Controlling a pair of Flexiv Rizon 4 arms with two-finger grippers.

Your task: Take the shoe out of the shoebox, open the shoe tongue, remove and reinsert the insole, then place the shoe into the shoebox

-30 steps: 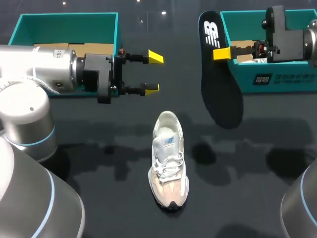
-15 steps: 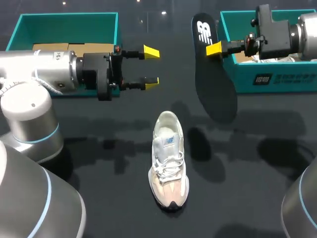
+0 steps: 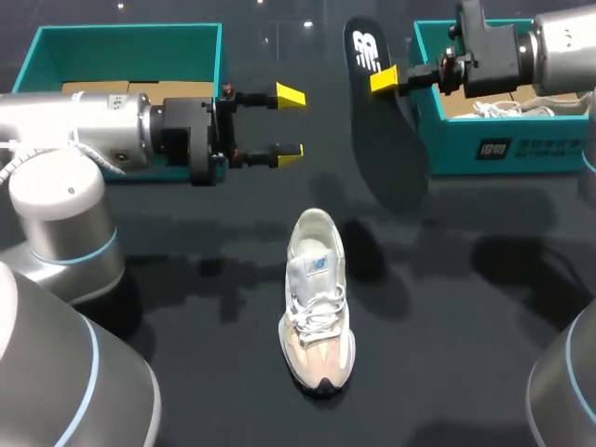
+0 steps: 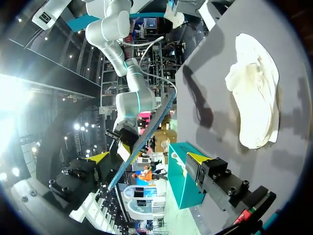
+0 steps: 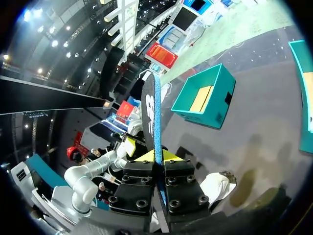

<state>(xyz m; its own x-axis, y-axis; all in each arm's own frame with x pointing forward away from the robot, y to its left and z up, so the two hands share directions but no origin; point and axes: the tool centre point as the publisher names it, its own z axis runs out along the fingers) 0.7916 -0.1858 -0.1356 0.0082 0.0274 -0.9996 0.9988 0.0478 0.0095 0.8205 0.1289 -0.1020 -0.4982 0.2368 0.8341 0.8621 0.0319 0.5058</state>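
On the dark table [image 3: 466,326], head view: a white-and-beige lace-up sneaker [image 3: 317,298] is lying mid-table, outside the teal shoebox [image 3: 503,154]. Beside that box the right gripper [image 3: 384,80] is pinching a black insole [image 3: 382,140]. Left wrist view: the left gripper [image 4: 147,157] is gaping wide, empty. Right wrist view: both fingers [image 5: 143,156] are squeezing the insole edge-on.

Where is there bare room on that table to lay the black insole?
Bare table lies either side of the shoe, widest in front of the right box. Crowded between it and the left box: left gripper, right gripper, held insole.
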